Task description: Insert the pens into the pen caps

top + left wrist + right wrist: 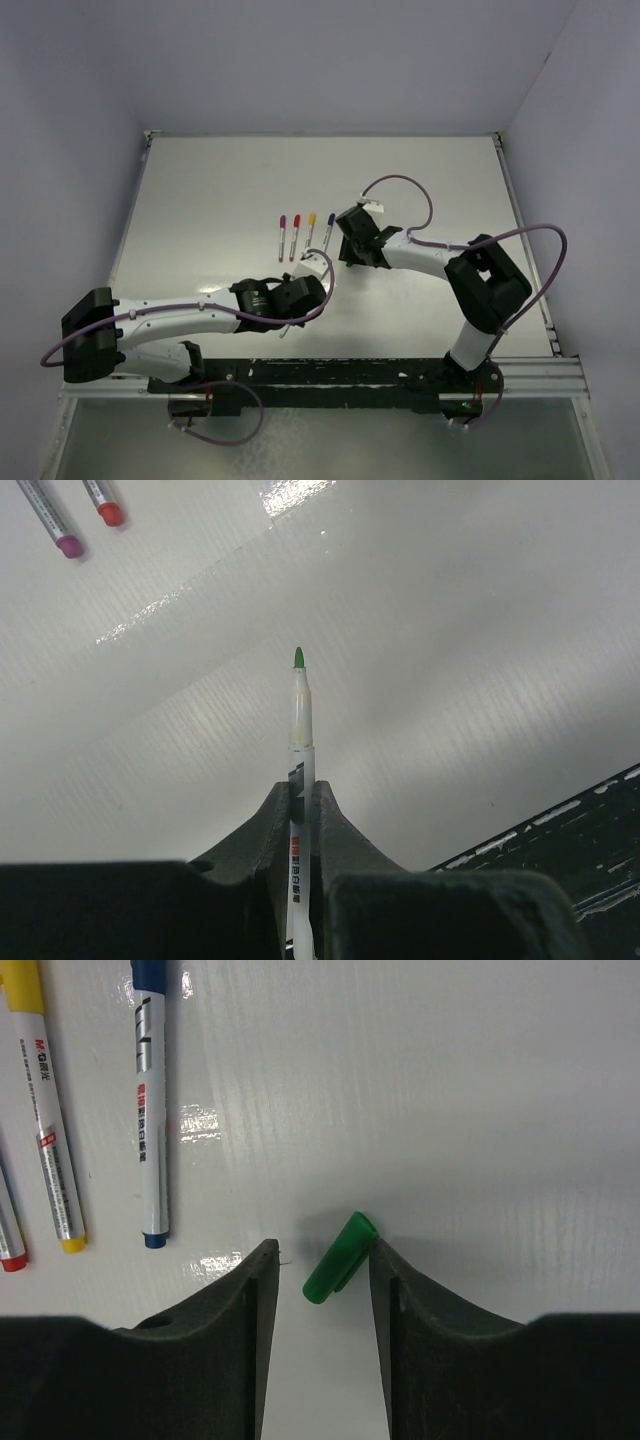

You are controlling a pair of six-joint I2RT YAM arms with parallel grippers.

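Cap position governs the next move: the green cap lies on the table between the spread fingers of the right gripper, nothing yet clamped. Its long axis runs on a diagonal, neither square to the jaws nor in line with them. Its upper end sits just beside the right-hand finger, perhaps touching, while its lower end lies nearer the middle of the gap. Which end is the open mouth cannot be told from the wrist view. The left gripper is closed on the green-tipped pen, barrel clamped low and pointing straight out ahead, bare tip clear of the table surface. From overhead the left gripper sits nearer the bases and to the left of the right gripper, so the right arm is plainly the one at the cap. The blue pen and yellow pen lie capped to the left, well apart from the jaws. Judgement: closing now would likely swing the cap before it seats; its skew deserves attention before pen meets cap.
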